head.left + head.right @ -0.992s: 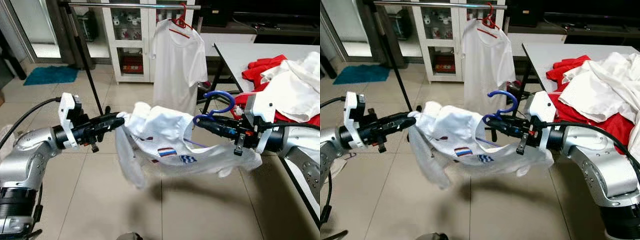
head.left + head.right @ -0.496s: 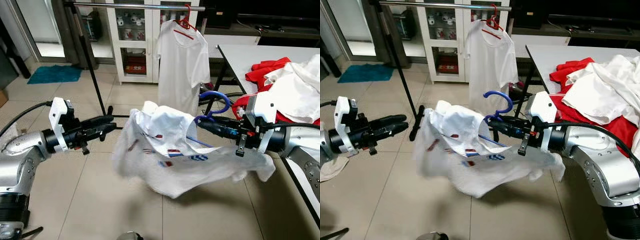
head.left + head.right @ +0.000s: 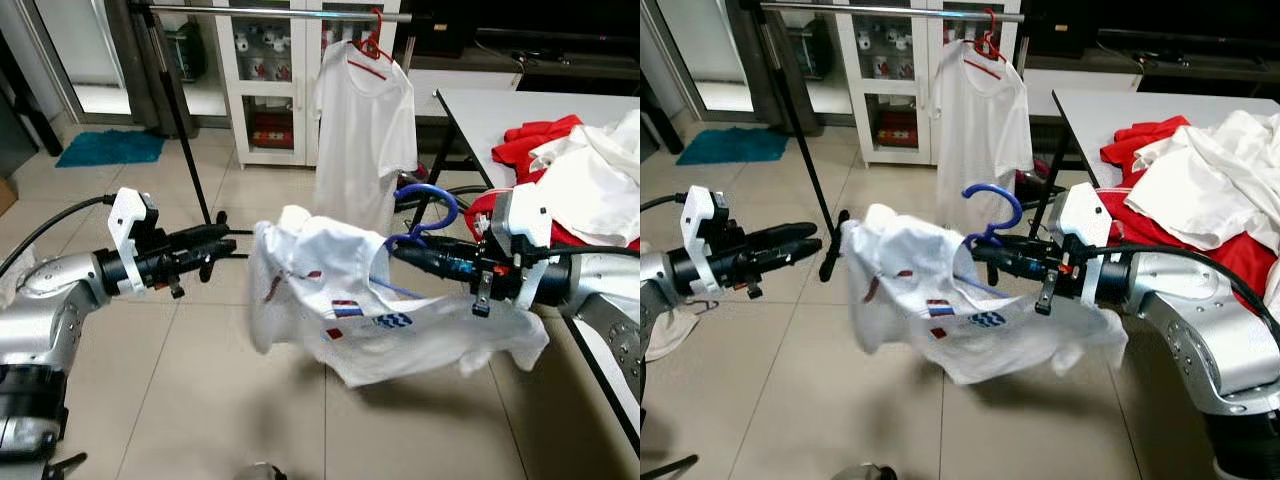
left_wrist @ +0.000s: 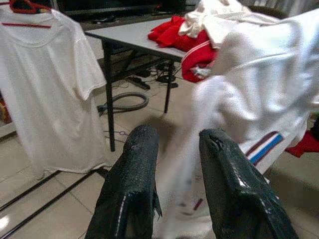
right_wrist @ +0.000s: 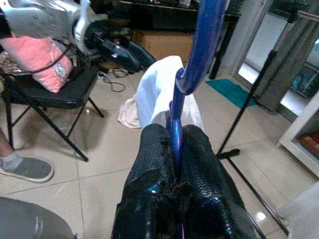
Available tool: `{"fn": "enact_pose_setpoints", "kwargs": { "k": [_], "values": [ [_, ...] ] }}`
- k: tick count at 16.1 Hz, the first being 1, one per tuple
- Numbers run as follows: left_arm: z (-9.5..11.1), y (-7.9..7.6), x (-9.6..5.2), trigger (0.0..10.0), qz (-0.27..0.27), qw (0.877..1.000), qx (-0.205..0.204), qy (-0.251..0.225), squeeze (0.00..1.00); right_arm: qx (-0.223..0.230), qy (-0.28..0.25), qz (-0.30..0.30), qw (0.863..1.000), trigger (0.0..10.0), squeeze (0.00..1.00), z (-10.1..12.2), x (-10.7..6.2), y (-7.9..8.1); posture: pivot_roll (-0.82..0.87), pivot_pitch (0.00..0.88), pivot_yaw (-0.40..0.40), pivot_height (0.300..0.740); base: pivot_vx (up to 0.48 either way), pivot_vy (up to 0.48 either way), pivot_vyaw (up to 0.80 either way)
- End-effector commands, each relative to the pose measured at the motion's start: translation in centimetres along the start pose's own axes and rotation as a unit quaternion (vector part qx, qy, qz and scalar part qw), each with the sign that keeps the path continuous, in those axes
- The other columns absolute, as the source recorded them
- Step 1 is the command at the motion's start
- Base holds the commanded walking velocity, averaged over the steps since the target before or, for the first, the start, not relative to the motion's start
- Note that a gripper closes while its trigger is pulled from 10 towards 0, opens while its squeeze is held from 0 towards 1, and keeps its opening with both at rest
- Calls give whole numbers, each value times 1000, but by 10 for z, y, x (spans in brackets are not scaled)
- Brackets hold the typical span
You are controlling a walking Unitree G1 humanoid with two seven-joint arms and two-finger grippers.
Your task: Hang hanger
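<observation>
From the head camera the left gripper [image 3: 222,239] has let go of the white shirt [image 3: 340,300], now dangling from the blue hanger [image 3: 425,212], which the right wrist camera shows clamped by the right gripper [image 5: 175,149], ready for the rail [image 3: 270,12].

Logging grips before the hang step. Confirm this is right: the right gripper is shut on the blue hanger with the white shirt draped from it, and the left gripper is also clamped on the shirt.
Wrong about the left gripper: the left eye view shows it open, clear of the white shirt. The right gripper is indeed shut on the blue hanger.
</observation>
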State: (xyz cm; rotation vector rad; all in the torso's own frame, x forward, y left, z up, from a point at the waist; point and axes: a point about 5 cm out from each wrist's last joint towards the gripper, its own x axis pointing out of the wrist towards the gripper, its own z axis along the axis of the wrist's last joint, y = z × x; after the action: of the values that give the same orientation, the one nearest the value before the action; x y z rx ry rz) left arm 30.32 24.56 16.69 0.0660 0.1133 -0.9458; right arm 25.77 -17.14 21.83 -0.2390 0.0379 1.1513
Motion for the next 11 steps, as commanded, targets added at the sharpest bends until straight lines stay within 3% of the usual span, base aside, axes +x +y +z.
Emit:
{"fn": "enact_pose_setpoints", "kwargs": {
  "k": [1, 4, 5, 6, 9, 10, 11],
  "values": [
    [2, 0, 5, 10000, -14, 1000, 10, 6, 0, -18, -13, 11, 1000, 10000, 0, 11, -2, 1, 55, 21, 14, 740, 0, 0, 0],
    [1, -3, 13, 10000, -51, 999, -11, 0, 0, -18, -13, 15, 1000, 10000, 0, 12, -2, 2, 52, 22, 16, 740, 0, 0, 0],
    [0, -9, 16, 8471, -81, 996, -20, 3, 0, -17, -13, 16, 1000, 10000, 0, 13, -2, 3, 50, 22, 19, 740, 0, 0, 0],
    [0, -11, 17, 10000, -91, 996, -18, 7, 0, -17, -13, 16, 1000, 10000, 0, 13, -2, 3, 50, 21, 20, 740, 0, 0, 0],
    [1, -12, 15, 10000, -95, 995, -16, 9, 0, -15, -12, 18, 1000, 10000, 0, 12, -3, 3, 54, 24, 15, 740, 0, 0, 0],
    [0, -11, 15, 8588, -93, 995, -17, 10, 0, -15, -12, 19, 1000, 10000, 0, 12, -2, 3, 54, 24, 14, 740, 0, 0, 0],
    [0, -10, 14, 2706, -92, 996, -19, 12, 0, -16, -13, 20, 1000, 10000, 0, 12, -1, 3, 55, 25, 13, 740, 0, 0, 0]
  ]
}}
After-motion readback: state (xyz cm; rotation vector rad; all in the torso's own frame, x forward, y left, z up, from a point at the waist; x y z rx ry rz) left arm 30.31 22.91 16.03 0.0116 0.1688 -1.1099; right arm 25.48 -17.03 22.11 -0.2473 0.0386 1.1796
